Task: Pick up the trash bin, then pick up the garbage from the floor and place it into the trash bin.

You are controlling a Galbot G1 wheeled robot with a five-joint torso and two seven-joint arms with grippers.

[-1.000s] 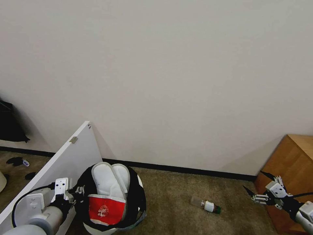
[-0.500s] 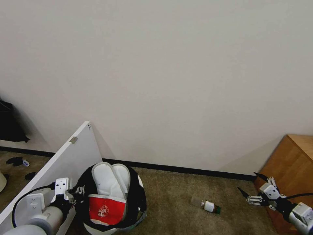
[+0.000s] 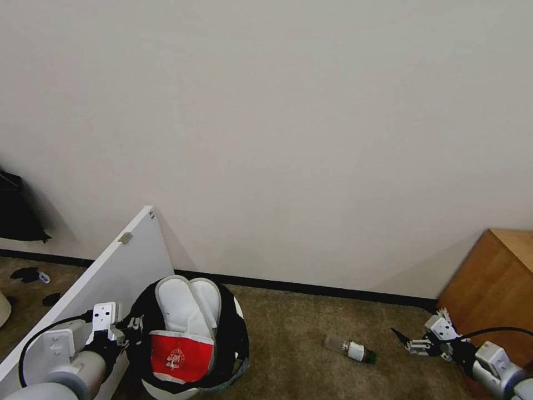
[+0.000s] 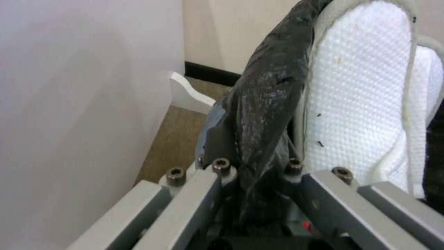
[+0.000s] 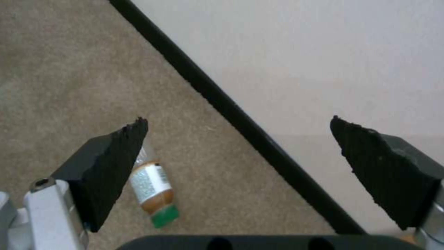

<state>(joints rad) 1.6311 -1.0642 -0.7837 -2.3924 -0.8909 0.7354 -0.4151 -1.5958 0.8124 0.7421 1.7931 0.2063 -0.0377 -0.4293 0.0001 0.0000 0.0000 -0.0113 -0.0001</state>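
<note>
The trash bin (image 3: 189, 339), lined with a black garbage bag (image 4: 263, 104), is held at the near left by the left tool (image 3: 119, 328), which is clenched on the bag-covered rim, beside a leaning white panel (image 3: 105, 266). Two white slippers (image 3: 186, 308) and a red-and-white packet (image 3: 180, 355) are seen standing up out of the bin. One piece of garbage is left on the floor (image 3: 294, 333): a small green-capped bottle (image 3: 352, 350), lying on its side on the carpet near the black baseboard (image 3: 311, 289). The right tool (image 3: 413, 340) is held low at the near right, beside a wooden cabinet (image 3: 494, 283), with its black fingers (image 5: 111, 163) spread wide and nothing between them; it is apart from the bottle. The reach for the bottle is judged to be the step in hand. It would be done well if the tool were lowered until the fingers straddle the labelled body across its width, then closed gently, since a round bottle on carpet could roll away.
</note>
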